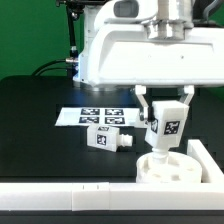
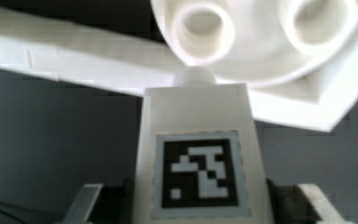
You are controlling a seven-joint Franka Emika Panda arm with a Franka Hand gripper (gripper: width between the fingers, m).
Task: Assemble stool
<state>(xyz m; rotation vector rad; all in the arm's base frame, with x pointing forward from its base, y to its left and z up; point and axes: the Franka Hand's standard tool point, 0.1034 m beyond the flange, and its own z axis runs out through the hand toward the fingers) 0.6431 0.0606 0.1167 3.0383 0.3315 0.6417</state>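
Closest to the lens in the exterior view, a long white edge bar runs across six to eight o'clock of the frame. Largest by far is the white Panda arm, filling twelve to two o'clock above the black table. The stool is in parts. Its round seat lies at five o'clock, in the corner between that bar and a side bar at four o'clock. The marker board lies flat near the centre. A loose leg lies on its side just at six o'clock of the board, apart from the seat. The gripper is clamped on a held leg, upright at the seat's twelve o'clock with its tag facing the camera. In the wrist view the fingers flank this leg, and its far end reaches the seat's rim beside two round sockets. Whether it touches the rim I cannot tell.
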